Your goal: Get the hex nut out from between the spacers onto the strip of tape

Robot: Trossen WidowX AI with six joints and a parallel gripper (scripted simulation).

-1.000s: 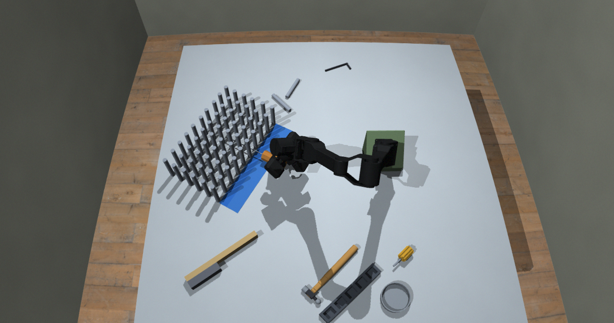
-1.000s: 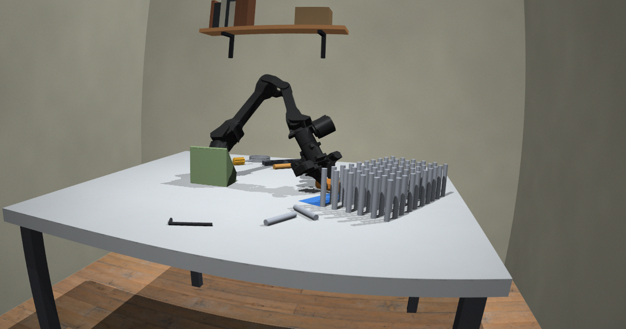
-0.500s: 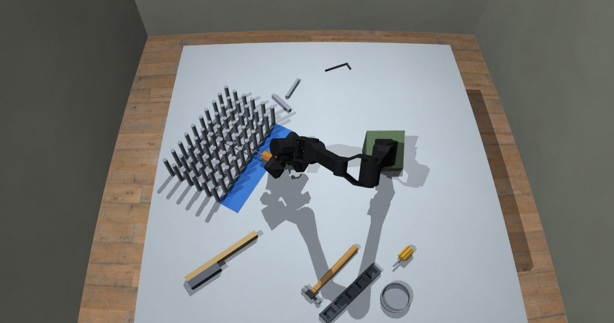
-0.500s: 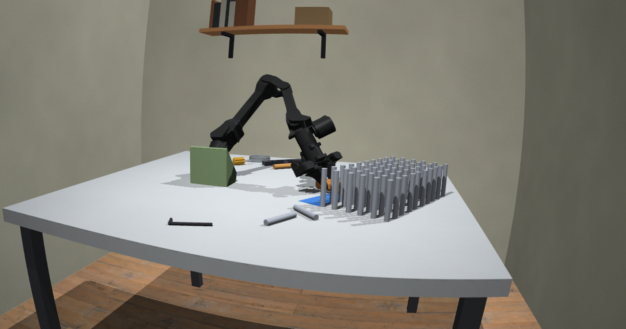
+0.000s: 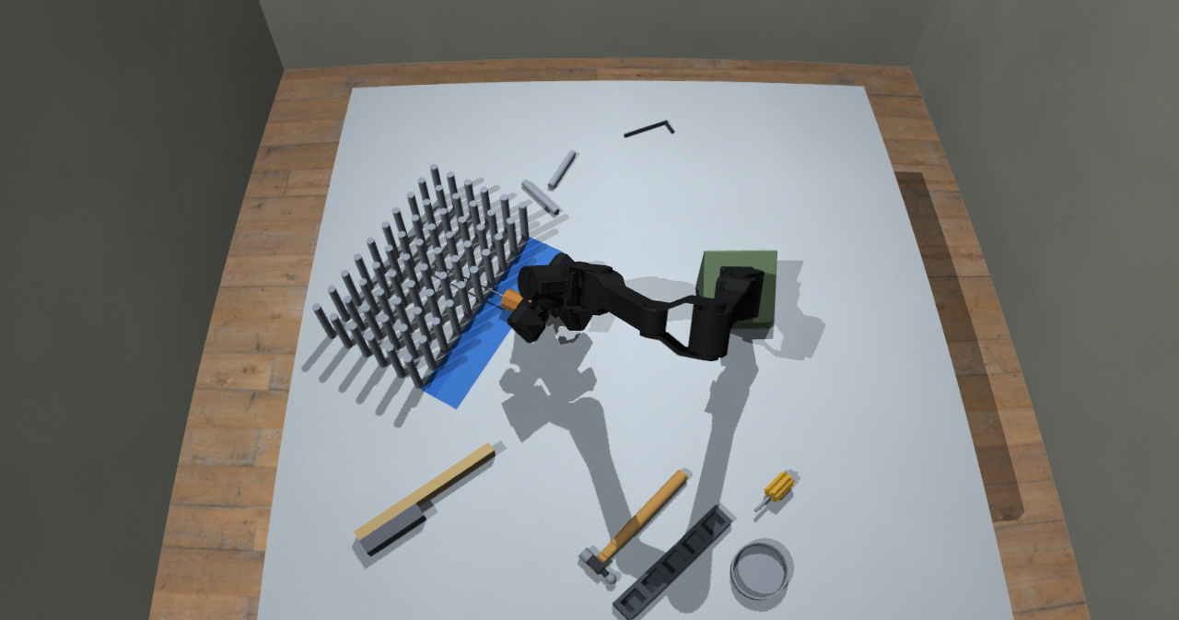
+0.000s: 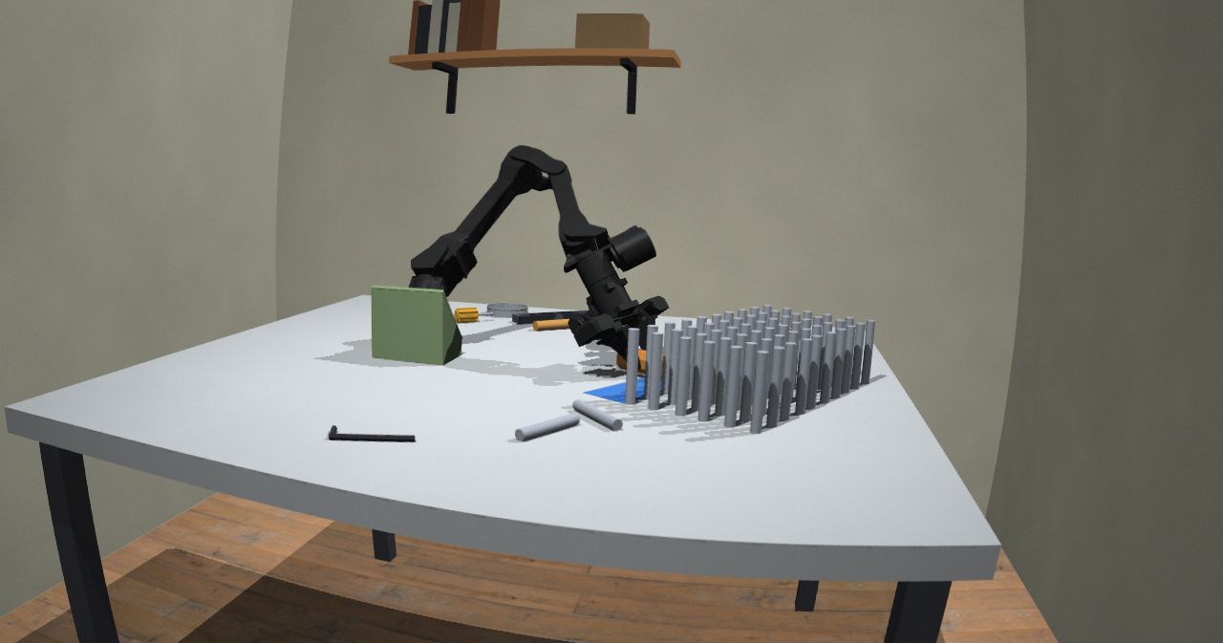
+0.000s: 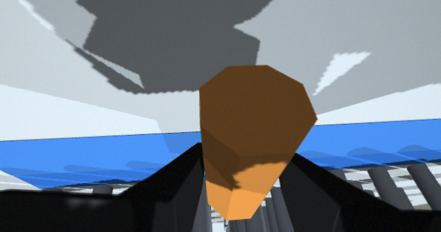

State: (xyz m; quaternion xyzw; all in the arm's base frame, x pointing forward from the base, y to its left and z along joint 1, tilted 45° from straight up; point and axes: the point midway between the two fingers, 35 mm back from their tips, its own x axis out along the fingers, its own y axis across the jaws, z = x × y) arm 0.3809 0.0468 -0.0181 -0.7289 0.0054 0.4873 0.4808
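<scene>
My gripper (image 5: 522, 311) is shut on the orange-brown handle of the hook pick (image 5: 510, 298), low over the blue tape strip (image 5: 486, 340). In the wrist view the handle (image 7: 251, 139) fills the gap between my two black fingers, with the tape (image 7: 86, 156) and spacers behind it. The pick's thin shaft reaches from the handle into the block of standing grey spacers (image 5: 424, 274), which borders the strip on its left. The spacers also show in the side view (image 6: 752, 356), with my gripper (image 6: 619, 332) at their left edge. The hex nut is hidden among the spacers.
Two spacers lie flat beyond the block (image 5: 562, 169) (image 5: 540, 196). The arm's base stands by a green block (image 5: 736, 290). A black allen key (image 5: 648, 127) lies far back. A brush (image 5: 424, 497), hammer (image 5: 635, 525), black tray (image 5: 673, 563), ring (image 5: 761, 568) and screwdriver (image 5: 777, 486) lie in front.
</scene>
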